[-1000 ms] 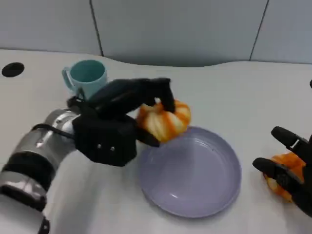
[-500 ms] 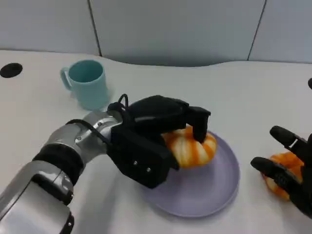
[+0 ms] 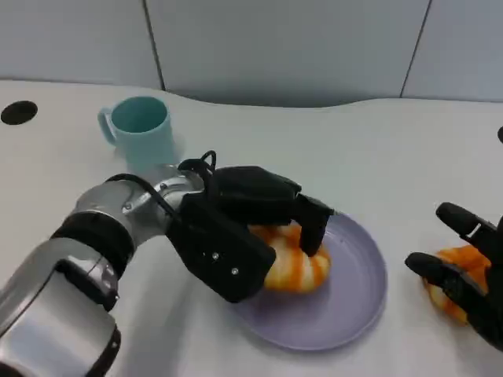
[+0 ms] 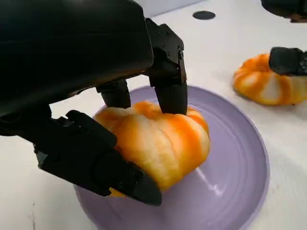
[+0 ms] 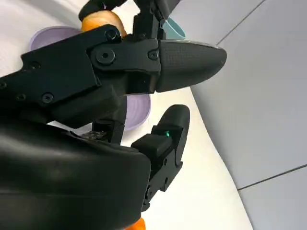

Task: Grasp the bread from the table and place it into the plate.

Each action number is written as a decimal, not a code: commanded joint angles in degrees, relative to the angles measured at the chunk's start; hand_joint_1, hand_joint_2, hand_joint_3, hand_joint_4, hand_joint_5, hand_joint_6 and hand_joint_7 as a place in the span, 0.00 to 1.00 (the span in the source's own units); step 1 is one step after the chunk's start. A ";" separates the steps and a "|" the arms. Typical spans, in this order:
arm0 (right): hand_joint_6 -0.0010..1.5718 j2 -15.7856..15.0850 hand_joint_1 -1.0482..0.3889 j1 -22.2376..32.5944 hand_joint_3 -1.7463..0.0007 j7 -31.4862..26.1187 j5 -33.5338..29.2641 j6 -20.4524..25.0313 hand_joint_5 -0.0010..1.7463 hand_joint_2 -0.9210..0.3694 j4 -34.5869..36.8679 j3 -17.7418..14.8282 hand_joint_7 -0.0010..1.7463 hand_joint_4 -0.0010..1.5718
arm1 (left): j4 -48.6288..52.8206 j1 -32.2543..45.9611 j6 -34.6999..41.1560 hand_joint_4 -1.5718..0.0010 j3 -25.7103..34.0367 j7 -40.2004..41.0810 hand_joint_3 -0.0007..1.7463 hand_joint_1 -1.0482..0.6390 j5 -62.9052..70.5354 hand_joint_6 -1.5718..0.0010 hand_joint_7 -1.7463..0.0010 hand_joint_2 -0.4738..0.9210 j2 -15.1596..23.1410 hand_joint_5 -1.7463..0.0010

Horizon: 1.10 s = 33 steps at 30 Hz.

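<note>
Bread has dropped lower into the purple plate since a moment ago, left hand still clamped around it, fingers on top. Right hand hovers above a second bread on the tabletop, fingers spread. Teal mug stands behind.

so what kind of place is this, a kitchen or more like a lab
Probably a lab or test bench, not a kitchen: a bare white table against plain grey wall panels, with just a lavender plastic plate, a teal mug and striped orange toy bread.
</note>
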 commanded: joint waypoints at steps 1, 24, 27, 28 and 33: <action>0.25 -0.51 0.50 -0.28 0.73 -0.40 0.38 -0.15 0.69 0.00 -0.05 -0.75 0.46 0.23 | 0.25 -1.52 -1.97 0.89 1.85 -6.06 0.05 0.18 -3.53 0.79 0.53 1.00 0.94 0.46; 0.24 -0.30 0.50 -0.41 0.72 -0.89 0.22 -0.19 0.71 0.00 -0.20 -0.65 0.46 0.21 | -3.22 0.74 -4.27 1.00 11.49 -22.57 0.15 0.06 -19.03 0.88 0.99 1.00 2.96 0.89; 0.24 -0.40 0.50 -0.43 0.72 -0.76 0.36 -0.13 0.71 0.00 -0.10 -0.78 0.48 0.21 | -4.09 2.02 -3.48 0.99 15.14 -27.23 0.13 0.09 -25.06 0.87 0.99 1.00 3.96 0.88; 0.24 -0.44 0.50 -0.44 0.72 -0.71 0.30 -0.16 0.71 0.00 -0.09 -0.74 0.48 0.21 | -4.57 2.78 -1.39 0.99 17.01 -30.02 0.13 0.09 -28.02 0.87 0.99 1.00 5.18 0.88; 0.23 -0.60 0.50 -0.69 0.74 -0.86 0.09 0.02 0.71 0.00 0.24 -0.74 0.49 0.21 | -6.77 8.21 6.64 1.00 25.18 -41.33 0.15 0.10 -40.04 0.90 1.00 1.00 9.13 0.91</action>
